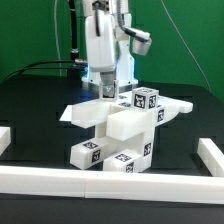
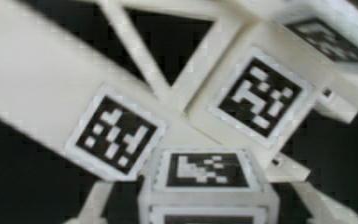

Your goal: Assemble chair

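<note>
The white chair parts [image 1: 118, 122] lie piled in the middle of the black table: a flat seat plate [image 1: 92, 113], tagged blocks [image 1: 90, 152] below it and a tagged cube [image 1: 146, 98] on top. My gripper [image 1: 108, 89] points down at the back edge of the pile, its fingers close together on a white chair part. In the wrist view a tagged white block [image 2: 206, 170] sits right between my jaws, with two larger tagged panels [image 2: 117, 134] [image 2: 259, 92] beyond it. My fingertips themselves are hard to make out.
White border rails run along the front [image 1: 100, 182], the exterior view's left [image 1: 5, 138] and right [image 1: 212, 152] of the table. Cables hang behind the arm.
</note>
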Available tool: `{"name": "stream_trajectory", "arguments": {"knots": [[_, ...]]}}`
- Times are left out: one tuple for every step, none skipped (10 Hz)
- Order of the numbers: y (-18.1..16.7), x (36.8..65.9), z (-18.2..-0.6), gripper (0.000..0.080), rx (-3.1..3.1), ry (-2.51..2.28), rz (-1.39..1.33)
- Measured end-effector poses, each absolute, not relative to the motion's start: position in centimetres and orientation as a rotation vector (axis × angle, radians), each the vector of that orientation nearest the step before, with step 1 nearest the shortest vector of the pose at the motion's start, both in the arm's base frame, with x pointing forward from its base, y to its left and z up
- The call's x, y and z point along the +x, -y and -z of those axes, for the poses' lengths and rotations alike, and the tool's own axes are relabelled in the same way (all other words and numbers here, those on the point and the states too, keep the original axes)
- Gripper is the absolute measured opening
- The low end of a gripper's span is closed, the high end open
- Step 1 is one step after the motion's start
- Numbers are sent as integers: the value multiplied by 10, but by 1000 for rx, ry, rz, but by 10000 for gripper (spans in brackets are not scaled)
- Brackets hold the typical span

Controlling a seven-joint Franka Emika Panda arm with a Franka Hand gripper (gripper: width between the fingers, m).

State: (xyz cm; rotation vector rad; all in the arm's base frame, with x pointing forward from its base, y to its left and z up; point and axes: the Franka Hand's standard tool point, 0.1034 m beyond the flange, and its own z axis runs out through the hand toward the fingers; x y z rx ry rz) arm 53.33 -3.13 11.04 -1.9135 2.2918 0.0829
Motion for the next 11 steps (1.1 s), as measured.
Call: {"name": "stream_trajectory", "arguments": {"knots": [[30,533,-109,378,-1841,-2338,-81],[29,533,-109,378,-1834,-2343,-84],[29,533,-109,558,-1852,-2329,-82],[29,533,-109,621,-1898,-2290,-77],[29,533,-109,621,-2026,-2175,-72],[28,534,-111,644,-2202,-1990,-65],[28,532,-110,648,-2345,-1816,-70],[27,530,-109,648,-2467,-1654,-67],[26,529,-109,649,-2542,-1534,-56],[27,529,-109,649,-2570,-1487,-50],[27,529,-109,649,-2626,-1384,-40]]}}
